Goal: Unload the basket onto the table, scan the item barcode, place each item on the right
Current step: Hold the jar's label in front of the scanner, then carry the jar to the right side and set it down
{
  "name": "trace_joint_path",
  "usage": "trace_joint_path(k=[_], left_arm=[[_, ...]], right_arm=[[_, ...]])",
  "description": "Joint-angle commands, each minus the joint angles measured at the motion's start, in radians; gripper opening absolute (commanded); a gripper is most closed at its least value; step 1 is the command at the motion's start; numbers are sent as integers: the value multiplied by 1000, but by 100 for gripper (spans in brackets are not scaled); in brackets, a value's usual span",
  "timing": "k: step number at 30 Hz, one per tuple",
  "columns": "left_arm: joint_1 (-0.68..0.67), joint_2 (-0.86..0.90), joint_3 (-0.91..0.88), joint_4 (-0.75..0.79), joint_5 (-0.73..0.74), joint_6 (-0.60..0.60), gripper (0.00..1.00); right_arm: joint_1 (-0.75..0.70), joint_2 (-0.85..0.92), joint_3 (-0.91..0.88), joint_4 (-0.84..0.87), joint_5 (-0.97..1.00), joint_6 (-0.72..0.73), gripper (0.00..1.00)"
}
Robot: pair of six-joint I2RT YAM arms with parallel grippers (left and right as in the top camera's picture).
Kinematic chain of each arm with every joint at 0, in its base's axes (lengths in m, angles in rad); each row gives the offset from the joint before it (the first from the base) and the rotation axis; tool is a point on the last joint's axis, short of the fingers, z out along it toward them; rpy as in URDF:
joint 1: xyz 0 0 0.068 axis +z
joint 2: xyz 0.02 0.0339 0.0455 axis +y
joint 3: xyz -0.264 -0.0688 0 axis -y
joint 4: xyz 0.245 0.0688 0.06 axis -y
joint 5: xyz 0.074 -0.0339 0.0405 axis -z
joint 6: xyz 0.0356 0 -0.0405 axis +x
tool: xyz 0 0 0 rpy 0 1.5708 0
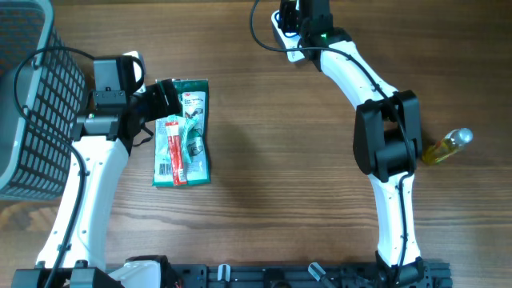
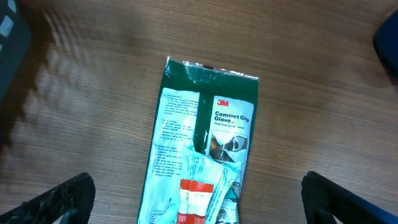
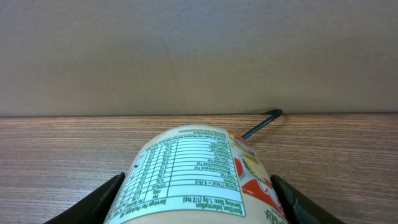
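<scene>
item in hand: round labelled container [image 3: 186,168], held between the fingers of the right gripper [image 3: 198,186] at the far edge of the table [image 1: 264,176]. cannot tell whether it rests on the wood or is lifted

right claw: pinching the container, one finger on each flank, jaws part-way apart because the body is wide. the nutrition panel faces up toward the wrist camera. no barcode on the visible side, cannot tell where it sits

handling, judged: rigid wall, looks light. the glossy curved label is likely slippery, and a round body can rotate or slip out between flat fingers. best hold is across the widest part near mid-length, pads kept off whichever panel carries the code. turn it slowly to find the code, grip firm but not crushing

left gripper [image 2: 198,180]: spread wide, nothing in it, hovering over the green glove pack [image 2: 205,143], which lies flat on the table near the basket [image 1: 32,104]. a small red-and-white pack [image 2: 194,199] lies on top of it

glove pack, judged: thin film bag, soft and floppy, flat to the wood. take it by an edge or the top header and expect sag

yellow bottle [image 1: 448,146] lies well apart, to the right of the right arm, nothing touching it
</scene>
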Motion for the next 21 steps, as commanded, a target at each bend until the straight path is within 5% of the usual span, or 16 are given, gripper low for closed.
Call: trace_joint_path(k=[1, 9, 15, 21], left_arm=[[5, -11, 11, 3, 8, 5, 100], [5, -11, 11, 3, 8, 5, 100], [5, -11, 11, 3, 8, 5, 100], [5, -11, 11, 3, 8, 5, 100]], right_arm=[[-6, 23, -13, 12, -20, -20, 4], [-9, -293, -13, -86, 0, -72, 4], [-66, -557, -13, -674, 105, -68, 4], [-174, -550, -58, -1071, 11, -61, 6]])
